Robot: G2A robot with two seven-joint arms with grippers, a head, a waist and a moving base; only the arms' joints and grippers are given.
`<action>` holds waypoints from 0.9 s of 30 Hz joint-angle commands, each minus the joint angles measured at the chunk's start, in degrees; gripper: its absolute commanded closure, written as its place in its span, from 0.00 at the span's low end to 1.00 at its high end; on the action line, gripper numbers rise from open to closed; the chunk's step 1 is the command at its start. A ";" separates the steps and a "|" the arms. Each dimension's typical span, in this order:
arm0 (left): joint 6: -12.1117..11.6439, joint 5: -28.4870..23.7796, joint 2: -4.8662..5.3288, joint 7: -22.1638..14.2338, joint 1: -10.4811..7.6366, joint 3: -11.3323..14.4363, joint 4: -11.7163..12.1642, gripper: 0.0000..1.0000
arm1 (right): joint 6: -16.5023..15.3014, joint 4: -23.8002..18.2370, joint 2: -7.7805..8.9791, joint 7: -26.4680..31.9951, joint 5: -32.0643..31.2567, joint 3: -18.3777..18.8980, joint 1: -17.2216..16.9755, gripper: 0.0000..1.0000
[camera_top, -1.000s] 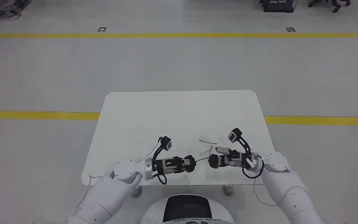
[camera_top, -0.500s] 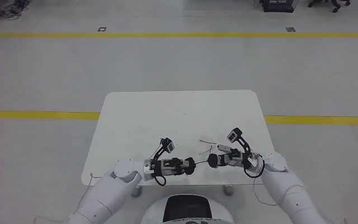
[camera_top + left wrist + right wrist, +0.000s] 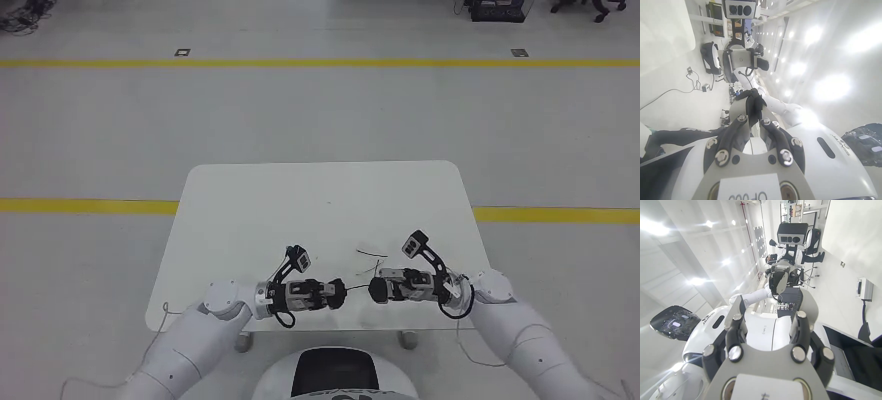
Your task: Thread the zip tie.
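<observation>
Right now your zip tie [image 3: 360,278] is a thin dark strand above the near edge of the table [image 3: 300,200]. One end is pinched in the closed left gripper [image 3: 341,292]. The right gripper [image 3: 377,290] faces it just beside, fingers spread apart.

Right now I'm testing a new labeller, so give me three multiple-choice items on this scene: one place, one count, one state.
1. Where are the left tool and right tool? A) over the table, near its front edge B) at its far corners C) on the floor
2. How many yellow lines are there? A) one B) two C) four
3. The right tool's fingers are: A) spread apart B) pressed together C) around a cup
Key: A, they face each other there; B, two show from above; A, a wide gap separates them.
</observation>
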 commanded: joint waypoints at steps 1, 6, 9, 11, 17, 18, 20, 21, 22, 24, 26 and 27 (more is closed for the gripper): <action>-0.06 -0.39 0.02 0.00 -0.08 0.18 0.16 1.00 | 0.00 -0.06 0.51 0.00 0.55 -0.76 0.30 0.60; -0.21 -0.52 0.14 0.00 -0.32 0.49 0.63 1.00 | 0.00 0.13 1.34 0.00 1.27 -2.25 0.97 0.64; -0.19 -0.55 0.21 0.06 -0.45 0.71 0.72 1.00 | 0.00 0.37 1.64 0.00 1.57 -3.01 1.42 0.66; -0.25 -0.64 0.27 -0.06 -0.49 0.87 0.72 1.00 | 0.00 0.60 1.78 0.00 1.60 -3.46 1.72 0.68; -0.31 -0.90 0.41 -0.19 -0.66 1.29 0.79 1.00 | 0.00 1.24 1.82 0.00 1.49 -4.58 2.44 0.75; -0.31 -0.92 0.43 -0.20 -0.70 1.36 0.81 1.00 | 0.00 1.35 1.80 0.00 1.51 -4.69 2.53 0.75; -0.31 -0.98 0.46 -0.22 -0.77 1.50 0.83 1.00 | 0.00 1.50 1.76 0.00 1.56 -4.86 2.67 0.78; -0.29 -0.93 0.48 -0.22 -0.84 1.62 0.83 1.00 | 0.00 1.61 1.73 0.00 1.54 -4.96 2.75 0.78; -0.27 -0.95 0.50 -0.20 -0.88 1.69 0.84 1.00 | 0.00 1.71 1.71 0.00 1.53 -5.03 2.81 0.79; -0.23 -0.97 0.54 -0.15 -0.98 1.84 0.89 1.00 | 0.00 1.94 1.65 0.00 1.43 -5.17 2.95 0.80; -0.20 -1.04 0.58 -0.12 -1.04 1.97 0.89 1.00 | 0.00 2.09 1.58 0.00 1.38 -5.30 3.06 0.82; -0.21 -1.04 0.59 -0.07 -1.07 2.04 0.90 1.00 | 0.00 2.16 1.55 0.00 1.35 -5.36 3.12 0.82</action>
